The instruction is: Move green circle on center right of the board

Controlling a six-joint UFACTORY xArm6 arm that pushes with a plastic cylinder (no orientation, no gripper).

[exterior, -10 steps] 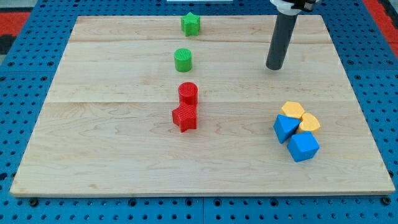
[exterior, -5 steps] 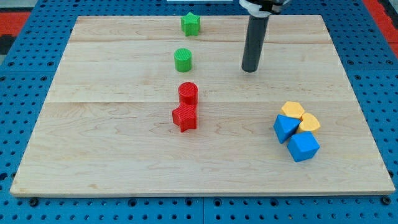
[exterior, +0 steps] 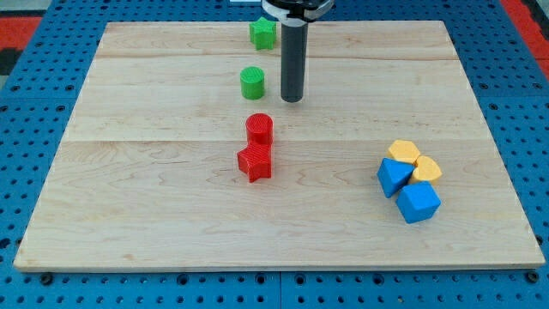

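The green circle [exterior: 252, 82] stands upright on the wooden board [exterior: 154, 172], above centre and a little to the view's left. My tip [exterior: 292, 99] rests on the board just to its right and slightly lower, a small gap apart, not touching. The dark rod rises from the tip to the view's top edge.
A green star [exterior: 263, 33] sits near the top edge above the circle. A red cylinder [exterior: 259, 129] and a red star [exterior: 255, 161] stand touching below it. Two yellow blocks [exterior: 402, 153] [exterior: 426, 168] and two blue blocks [exterior: 393, 176] [exterior: 419, 202] cluster at the lower right.
My tip has slid to the view's left, from the upper right of the board to just right of the green circle. No block has moved.
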